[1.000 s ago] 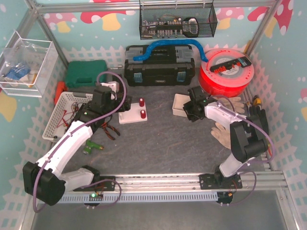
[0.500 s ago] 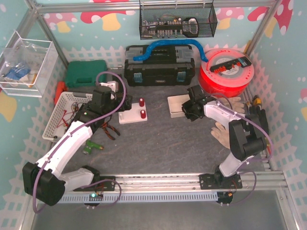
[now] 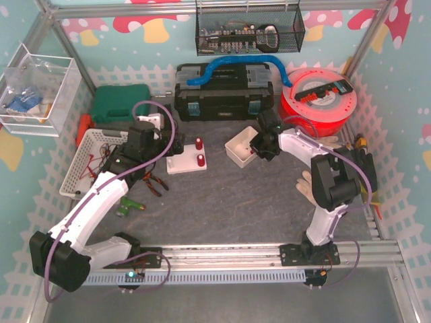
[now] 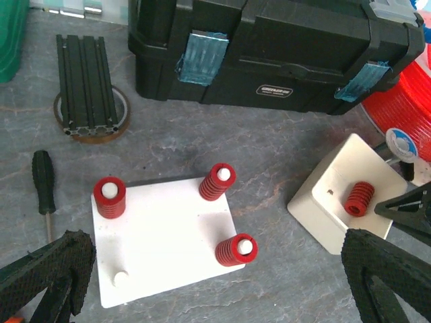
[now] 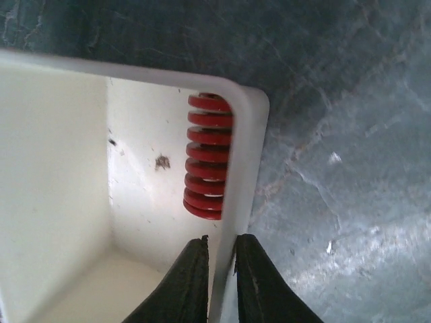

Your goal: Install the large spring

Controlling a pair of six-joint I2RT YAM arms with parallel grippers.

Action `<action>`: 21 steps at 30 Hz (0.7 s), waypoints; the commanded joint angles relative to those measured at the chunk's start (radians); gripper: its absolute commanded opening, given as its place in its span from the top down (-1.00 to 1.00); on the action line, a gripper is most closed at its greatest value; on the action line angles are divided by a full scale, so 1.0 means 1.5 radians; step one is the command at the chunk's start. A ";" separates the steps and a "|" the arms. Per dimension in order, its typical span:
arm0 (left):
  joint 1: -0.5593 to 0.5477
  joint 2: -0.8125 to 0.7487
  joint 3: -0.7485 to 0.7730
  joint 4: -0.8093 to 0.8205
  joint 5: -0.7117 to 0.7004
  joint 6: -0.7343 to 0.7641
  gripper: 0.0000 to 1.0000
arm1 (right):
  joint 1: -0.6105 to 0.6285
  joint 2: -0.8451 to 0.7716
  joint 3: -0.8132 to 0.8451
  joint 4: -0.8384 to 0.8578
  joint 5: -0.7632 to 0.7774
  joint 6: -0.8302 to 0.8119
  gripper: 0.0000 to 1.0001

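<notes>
A white base plate [image 4: 165, 242] [image 3: 186, 159] carries three red springs on pegs [image 4: 109, 197] [image 4: 217, 182] [image 4: 236, 249] and one bare peg [image 4: 120, 277]. My left gripper [image 4: 217, 245] [image 3: 151, 134] hovers open and empty above the plate. A small white box [image 3: 240, 147] [image 4: 330, 202] lies right of the plate with a large red spring [image 4: 359, 199] [image 5: 205, 165] inside it. My right gripper [image 5: 220, 242] [image 3: 259, 145] is shut on the box's wall [image 5: 236, 175], one finger inside and one outside. The spring lies against that wall just beyond the fingertips.
A black toolbox [image 3: 223, 94] and a red spool [image 3: 316, 101] stand behind. A green case [image 3: 121, 104] and a white basket [image 3: 91, 161] are on the left. A screwdriver [image 4: 42, 185] and a black extrusion on a tape roll [image 4: 87, 87] lie near the plate. Gloves [image 3: 313, 185] lie on the right.
My right gripper has pulled the white box to the left, towards the base plate, and turned it. The left arm has barely moved.
</notes>
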 commanded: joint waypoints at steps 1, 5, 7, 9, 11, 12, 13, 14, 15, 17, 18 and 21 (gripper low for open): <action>-0.002 -0.012 -0.014 0.007 -0.013 0.000 -0.99 | 0.000 0.050 0.068 -0.086 0.061 -0.113 0.67; -0.002 -0.014 -0.012 0.006 -0.019 0.001 -0.99 | 0.000 0.093 0.137 -0.130 0.086 -0.178 0.70; -0.002 -0.014 -0.011 0.007 -0.022 0.002 -0.99 | 0.000 0.102 0.157 -0.144 0.102 -0.201 0.70; -0.002 -0.011 -0.010 0.007 -0.023 0.003 -0.99 | 0.000 0.113 0.176 -0.164 0.118 -0.216 0.70; -0.002 -0.007 -0.008 0.006 -0.023 0.004 -0.98 | 0.000 0.124 0.194 -0.172 0.128 -0.230 0.70; -0.002 -0.005 -0.008 0.007 -0.023 0.005 -0.99 | 0.000 0.128 0.202 -0.174 0.131 -0.235 0.69; -0.002 -0.004 -0.007 0.007 -0.024 0.006 -0.99 | 0.000 0.131 0.209 -0.176 0.134 -0.239 0.68; -0.002 -0.002 -0.005 0.007 -0.025 0.008 -0.99 | 0.000 0.133 0.217 -0.179 0.137 -0.243 0.68; -0.002 -0.001 -0.004 0.007 -0.026 0.010 -0.99 | 0.000 0.137 0.226 -0.183 0.141 -0.246 0.67; -0.002 0.001 -0.004 0.007 -0.028 0.012 -0.99 | 0.000 0.144 0.243 -0.194 0.149 -0.249 0.62; -0.003 0.001 -0.003 0.007 -0.028 0.013 -0.99 | 0.000 0.147 0.254 -0.202 0.150 -0.250 0.55; -0.002 -0.001 -0.004 0.007 -0.030 0.016 -0.99 | 0.000 0.152 0.296 -0.230 0.146 -0.250 0.39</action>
